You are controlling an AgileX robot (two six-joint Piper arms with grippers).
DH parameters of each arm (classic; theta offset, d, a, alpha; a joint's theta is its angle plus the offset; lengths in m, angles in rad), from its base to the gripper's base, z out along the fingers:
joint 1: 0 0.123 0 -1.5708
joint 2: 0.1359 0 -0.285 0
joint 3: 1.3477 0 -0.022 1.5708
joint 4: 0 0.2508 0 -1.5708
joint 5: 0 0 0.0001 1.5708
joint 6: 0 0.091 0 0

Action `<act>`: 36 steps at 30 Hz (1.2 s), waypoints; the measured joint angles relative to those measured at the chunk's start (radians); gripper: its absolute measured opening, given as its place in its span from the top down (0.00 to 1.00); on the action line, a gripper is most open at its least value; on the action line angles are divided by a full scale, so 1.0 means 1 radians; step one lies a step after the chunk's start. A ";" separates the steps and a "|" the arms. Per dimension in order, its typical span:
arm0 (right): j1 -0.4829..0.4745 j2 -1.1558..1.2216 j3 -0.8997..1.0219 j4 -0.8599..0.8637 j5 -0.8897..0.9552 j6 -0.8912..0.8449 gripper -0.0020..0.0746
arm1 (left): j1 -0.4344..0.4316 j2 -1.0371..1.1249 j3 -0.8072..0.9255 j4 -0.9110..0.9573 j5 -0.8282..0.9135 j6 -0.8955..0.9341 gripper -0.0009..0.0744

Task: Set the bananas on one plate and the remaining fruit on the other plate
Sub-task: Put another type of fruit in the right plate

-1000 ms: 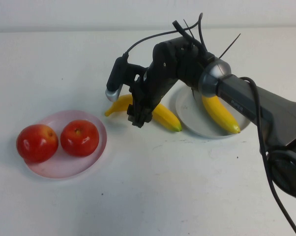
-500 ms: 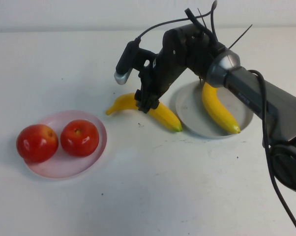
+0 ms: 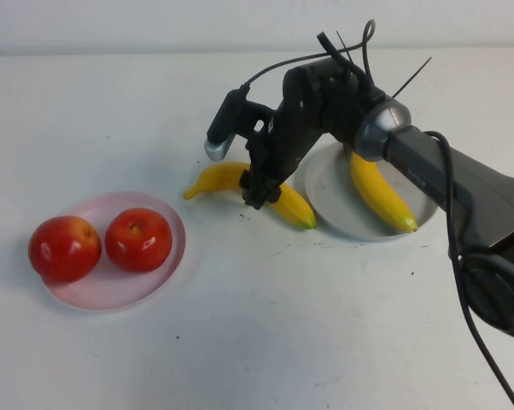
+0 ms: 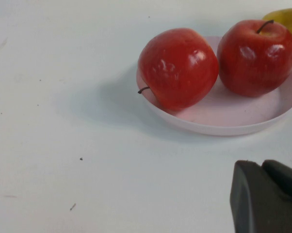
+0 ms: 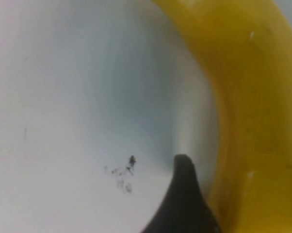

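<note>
Nearest, toward the left near part of the table (image 3: 283, 342): pink plate (image 3: 167, 256) with both apples on it, left apple (image 3: 64, 248) at the plate's left rim, right apple (image 3: 138, 240) just beside it, close but can't tell if touching

Left wrist view shows the same pair: pink plate (image 4: 223, 124), apples (image 4: 178, 67) and (image 4: 255, 56) side by side; dark left gripper (image 4: 267, 199) is only partly in shot, raised above the table surface short of the plate, well apart from the apples. Its claw is closed

Mid-table: loose banana (image 3: 248, 186) lies on the tabletop between the two plates, one end pointing at the pink plate, green tip just beside the grey plate's rim. Right gripper (image 3: 255, 186) is down on the middle of this banana, arm reaching in from the right edge. Right wrist view: one dark fingertip (image 5: 182, 204) touching the table right against the banana (image 5: 252, 111); second finger not seen, so claw state can't tell, grip not confirmed

Further back, right of centre: grey plate (image 3: 325, 201) with the second banana (image 3: 381, 198) lying across it, partly under the arm
</note>
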 joint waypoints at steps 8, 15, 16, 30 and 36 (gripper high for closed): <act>0.000 0.018 0.000 0.000 0.013 0.046 0.38 | 0.000 0.000 0.000 0.000 0.000 0.000 0.99; -0.002 0.021 -0.001 0.007 0.011 0.078 0.44 | 0.000 0.000 0.000 0.001 0.000 0.000 0.99; -0.002 0.021 -0.001 0.009 0.011 0.078 0.47 | 0.000 0.000 0.000 0.001 0.000 0.000 0.99; -0.002 -0.106 -0.028 -0.083 0.117 0.563 0.58 | 0.000 0.000 0.000 0.001 0.000 0.000 0.99; -0.040 -0.167 -0.033 -0.237 0.194 0.896 0.58 | 0.000 0.000 0.000 0.001 0.000 0.000 0.99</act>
